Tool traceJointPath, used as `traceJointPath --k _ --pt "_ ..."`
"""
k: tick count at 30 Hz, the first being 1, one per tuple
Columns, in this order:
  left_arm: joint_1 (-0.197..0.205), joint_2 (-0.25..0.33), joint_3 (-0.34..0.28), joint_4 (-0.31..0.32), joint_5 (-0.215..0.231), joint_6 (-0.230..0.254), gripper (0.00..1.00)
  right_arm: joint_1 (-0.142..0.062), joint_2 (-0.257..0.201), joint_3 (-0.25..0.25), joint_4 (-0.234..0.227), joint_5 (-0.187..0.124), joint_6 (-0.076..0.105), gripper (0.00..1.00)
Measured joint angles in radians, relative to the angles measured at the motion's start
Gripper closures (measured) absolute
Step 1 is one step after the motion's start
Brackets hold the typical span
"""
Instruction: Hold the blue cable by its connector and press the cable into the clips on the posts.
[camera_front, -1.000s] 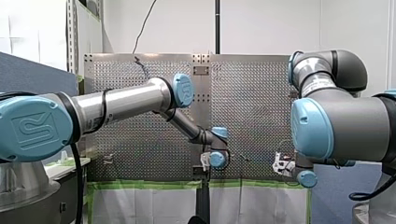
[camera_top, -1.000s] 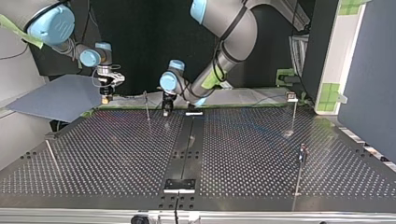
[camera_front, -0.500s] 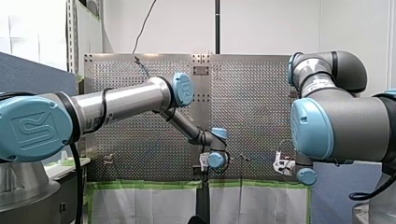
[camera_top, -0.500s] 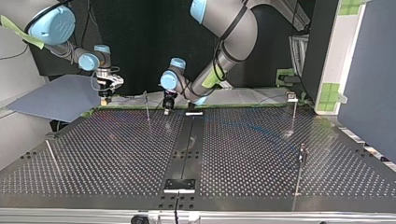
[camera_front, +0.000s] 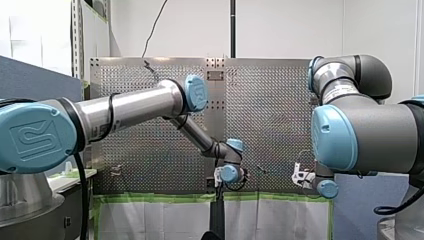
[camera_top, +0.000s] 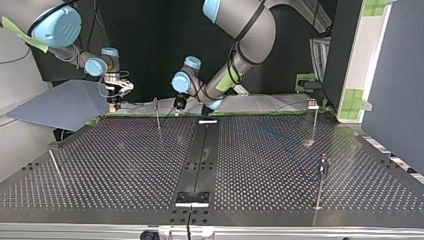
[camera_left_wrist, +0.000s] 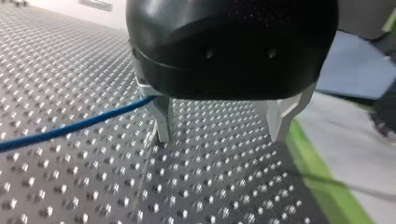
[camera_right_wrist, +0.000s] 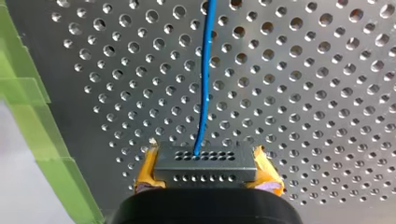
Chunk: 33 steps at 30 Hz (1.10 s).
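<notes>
Two wrist views alone show my right pincer (camera_right_wrist: 206, 169) clamping the connector (camera_right_wrist: 205, 162), left pincer (camera_left_wrist: 222, 135) spread.

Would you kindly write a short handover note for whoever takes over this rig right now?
Right gripper: shut on the connector, with a yellow pad on each side of it.
Left gripper: open, holding nothing. The cable passes beside one finger, not between the two.
Cable: leaves the connector and runs ahead over the table.
Posts: thin and upright, spread around the table. I cannot see the cable in any clip.
Done: connector held.
Left: press the cable into the clips.
</notes>
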Motion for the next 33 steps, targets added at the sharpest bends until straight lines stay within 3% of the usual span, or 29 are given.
traceJointPath --k 7,20,25,33 --pt "-0.029 0.053 -0.055 -0.006 0.038 0.055 0.0 0.005 0.001 0.0 0.024 0.0 0.001 1.0" --pt "-0.081 0.151 -0.166 -0.108 0.062 0.163 0.0 0.006 0.004 0.0 0.039 -0.002 0.007 1.0" --pt "-0.095 0.155 -0.18 -0.115 0.059 0.168 0.0 0.008 0.005 0.0 0.045 -0.003 0.008 1.0" --pt "-0.112 0.155 -0.182 -0.062 0.013 0.118 0.0 0.009 0.006 0.0 0.045 -0.004 0.008 1.0"
